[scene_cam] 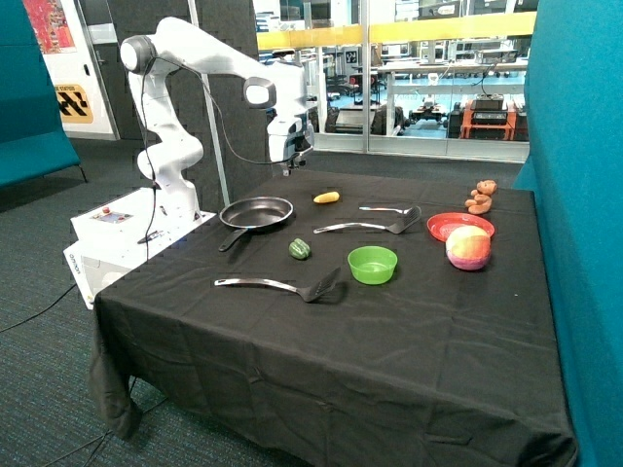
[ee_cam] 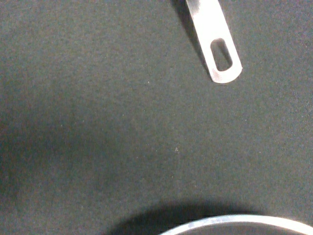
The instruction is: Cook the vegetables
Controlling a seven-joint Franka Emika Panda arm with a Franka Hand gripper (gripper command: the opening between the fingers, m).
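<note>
My arm (scene_cam: 185, 58) is glossy white with rounded segments and grey joint caps; a black cable trails along it. My gripper (scene_cam: 289, 165) hangs dark beneath a white wrist, above the black cloth.

Two small toy vegetables sit uncooked on the black cloth: the yellow oblong vegetable (scene_cam: 326, 197) lies on its side just above frame centre, and the stubby dark green pepper (scene_cam: 299, 249) rests near centre, below it.
</note>
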